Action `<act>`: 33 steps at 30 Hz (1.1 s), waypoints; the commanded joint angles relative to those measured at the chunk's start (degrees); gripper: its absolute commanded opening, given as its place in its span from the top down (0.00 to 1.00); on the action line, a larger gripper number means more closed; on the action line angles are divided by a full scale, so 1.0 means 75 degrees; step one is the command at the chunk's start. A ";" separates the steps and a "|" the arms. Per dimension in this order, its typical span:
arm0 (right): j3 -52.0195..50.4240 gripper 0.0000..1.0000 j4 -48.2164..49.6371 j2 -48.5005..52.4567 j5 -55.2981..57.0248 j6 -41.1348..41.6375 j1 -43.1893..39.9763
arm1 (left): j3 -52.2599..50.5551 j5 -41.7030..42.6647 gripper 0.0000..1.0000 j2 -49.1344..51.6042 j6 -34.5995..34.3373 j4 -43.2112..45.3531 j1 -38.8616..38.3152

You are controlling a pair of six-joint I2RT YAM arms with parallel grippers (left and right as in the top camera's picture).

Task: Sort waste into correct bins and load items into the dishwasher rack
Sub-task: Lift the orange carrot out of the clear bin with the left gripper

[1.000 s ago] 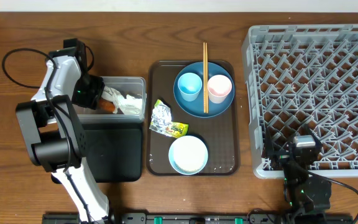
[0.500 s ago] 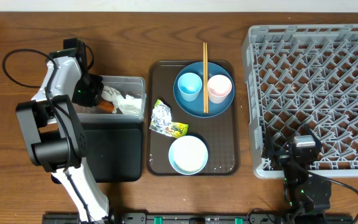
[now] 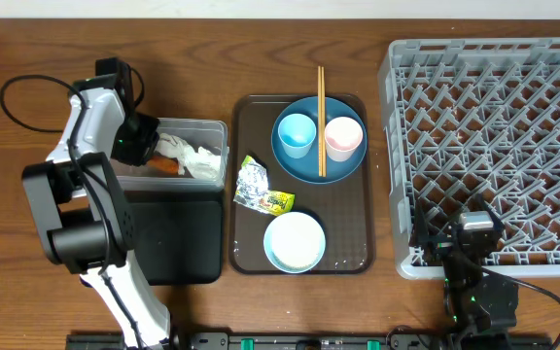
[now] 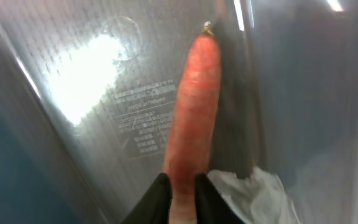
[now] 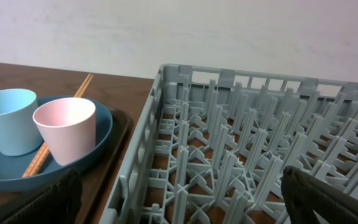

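My left gripper point(image 3: 151, 153) is inside the clear tub point(image 3: 214, 126), nearly shut just above the orange carrot piece point(image 4: 191, 106), which lies flat on the tub's floor; it also shows from overhead point(image 3: 168, 166). White tissues point(image 3: 194, 156) lie beside it in the tub. The foil wrapper point(image 3: 261, 187) lies on the brown tray point(image 3: 343, 224). The blue plate point(image 3: 304, 167) holds the light-blue cup point(image 3: 296, 134), the pink cup point(image 3: 343, 138) and the chopsticks point(image 3: 321, 97). The white bowl point(image 3: 295, 241) sits in front of it. My right gripper point(image 5: 188, 199) is open and empty at the grey rack's point(image 3: 494, 126) front left corner.
The black tray point(image 3: 178, 238) lies just in front of the clear tub. The left arm's cable loops over the table at the far left. The rack's prongs point(image 5: 260, 124) fill the right wrist view, with the cups and plate to their left.
The left arm has shifted very slightly to the left with nothing in its jaws. The right arm has not moved.
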 commanded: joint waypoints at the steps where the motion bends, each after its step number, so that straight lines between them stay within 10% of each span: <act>1: -0.0009 0.01 -0.0029 -0.0012 0.0055 -0.0038 -0.0044 | 0.0006 -0.0128 0.70 -0.0338 0.0332 -0.0064 0.0003; 26: -0.0009 0.01 -0.0029 -0.0012 0.0055 -0.0038 -0.0044 | -0.1282 -0.0213 0.60 -0.0221 0.0382 0.1297 0.0020; 33: -0.0009 0.01 -0.0029 -0.0012 0.0055 -0.0038 -0.0044 | -0.1282 -0.0207 0.74 -0.0224 0.0382 0.1349 0.0017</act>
